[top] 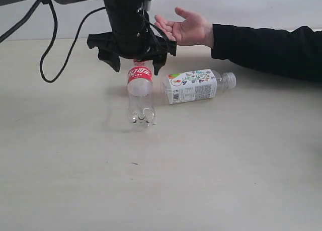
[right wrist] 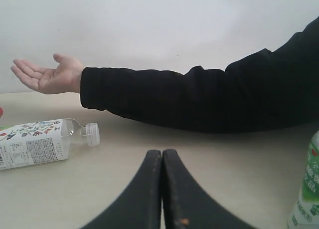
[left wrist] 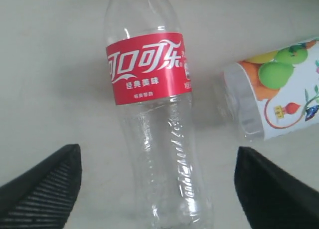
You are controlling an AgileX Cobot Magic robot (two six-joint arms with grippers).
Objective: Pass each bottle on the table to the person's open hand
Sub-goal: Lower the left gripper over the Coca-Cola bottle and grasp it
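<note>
A clear bottle with a red label (top: 140, 97) (left wrist: 149, 89) lies on the table (top: 226, 165), cap end towards the far side. My left gripper (top: 136, 68) (left wrist: 157, 154) hangs over it, open, one finger on each side of its lower body and neither touching it. Just to its right a clear bottle with a white floral label (top: 193, 85) (left wrist: 279, 99) (right wrist: 35, 141) lies on its side. The person's open hand (top: 186, 27) (right wrist: 47, 74) waits palm up beyond them. My right gripper (right wrist: 162, 153) is shut and empty, over the table. A green-and-white-label bottle (right wrist: 309, 189) stands beside it.
The person's black-sleeved arm (top: 271, 45) reaches in from the right along the back of the table. A black cable (top: 48, 65) loops down from my left arm at the back left.
</note>
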